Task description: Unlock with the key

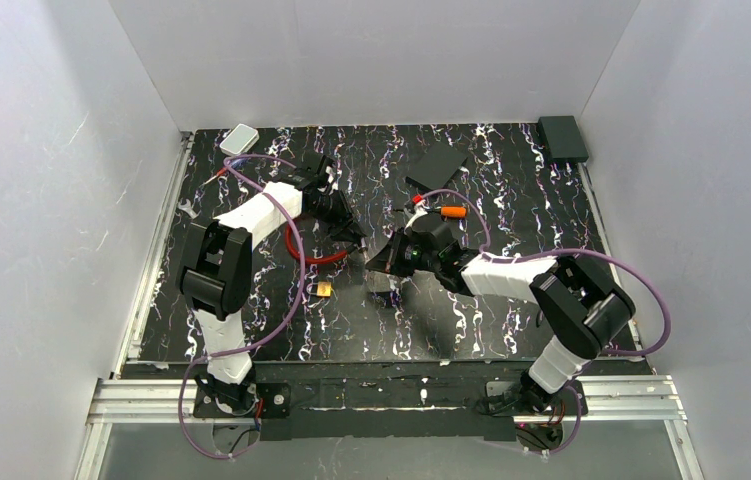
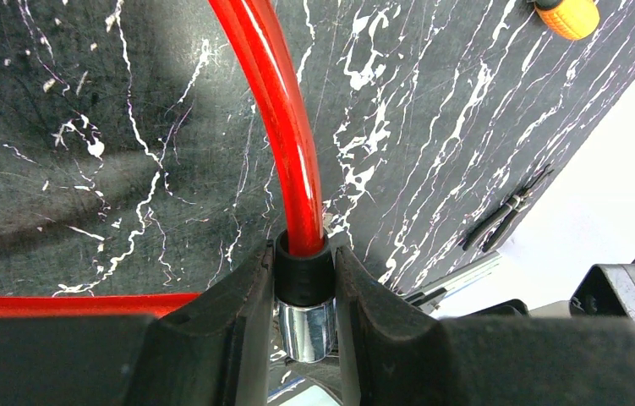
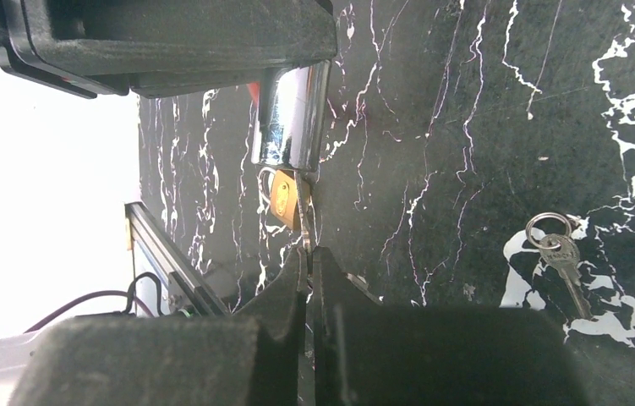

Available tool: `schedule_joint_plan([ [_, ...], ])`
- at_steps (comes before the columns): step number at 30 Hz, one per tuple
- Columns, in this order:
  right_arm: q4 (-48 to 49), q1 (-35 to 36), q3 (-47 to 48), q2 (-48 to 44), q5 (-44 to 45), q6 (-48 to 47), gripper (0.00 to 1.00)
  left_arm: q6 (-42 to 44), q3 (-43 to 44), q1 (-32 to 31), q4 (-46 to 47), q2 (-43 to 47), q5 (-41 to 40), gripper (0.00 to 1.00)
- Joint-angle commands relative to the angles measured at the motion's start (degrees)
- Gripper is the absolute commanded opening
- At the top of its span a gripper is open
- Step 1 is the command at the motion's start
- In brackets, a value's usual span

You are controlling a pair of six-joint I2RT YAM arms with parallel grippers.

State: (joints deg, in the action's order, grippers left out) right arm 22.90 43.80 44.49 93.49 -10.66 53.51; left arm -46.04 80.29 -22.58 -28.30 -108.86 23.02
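silvery key (image 3: pixel 569 269) on ring, lying flat

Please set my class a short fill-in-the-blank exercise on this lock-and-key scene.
1. The left gripper clamps the black end of the ___ cable loop lock.
2. A second silvery key on a ring lies on the ___ marbled tabletop.
3. The right gripper, pinching a thin silvery key, is ___.
Missing words: red; black; shut.
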Motion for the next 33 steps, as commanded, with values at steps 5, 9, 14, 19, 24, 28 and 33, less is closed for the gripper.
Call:
schedule_joint_plan([
  [5,0.7,-0.8,5.2,1.2,0.0,2.5,0.01,0.6,-0.4,0.3,-1.7,4.2,0.4,0.00],
  [9,-0.9,-1.1,6.9,1.5,-1.2,2.6,0.01,0.7,-0.5,0.3,-1.7,4.4,0.1,0.00],
  [14,-4.0,-1.9,9.6,2.0,-4.3,2.8,0.01,0.9,-0.5,0.3,-1.7,4.7,-0.3,0.00],
  [19,-7.3,-2.3,11.4,2.6,-5.4,3.4,0.01,0.9,-0.6,0.3,-1.7,4.9,-0.5,0.00],
  [24,-7.1,-2.6,12.0,3.7,-7.4,5.5,0.01,1.0,-0.7,0.3,-1.7,5.1,-1.0,0.00],
  [28,-6.4,-3.1,12.2,4.2,-9.2,7.1,0.01,1.1,-0.8,0.3,-1.7,5.3,-1.3,0.00],
  [33,-5.6,-4.1,11.7,4.0,-10.3,8.0,0.01,1.0,-0.8,0.3,-1.7,5.2,-1.4,0.00],
])
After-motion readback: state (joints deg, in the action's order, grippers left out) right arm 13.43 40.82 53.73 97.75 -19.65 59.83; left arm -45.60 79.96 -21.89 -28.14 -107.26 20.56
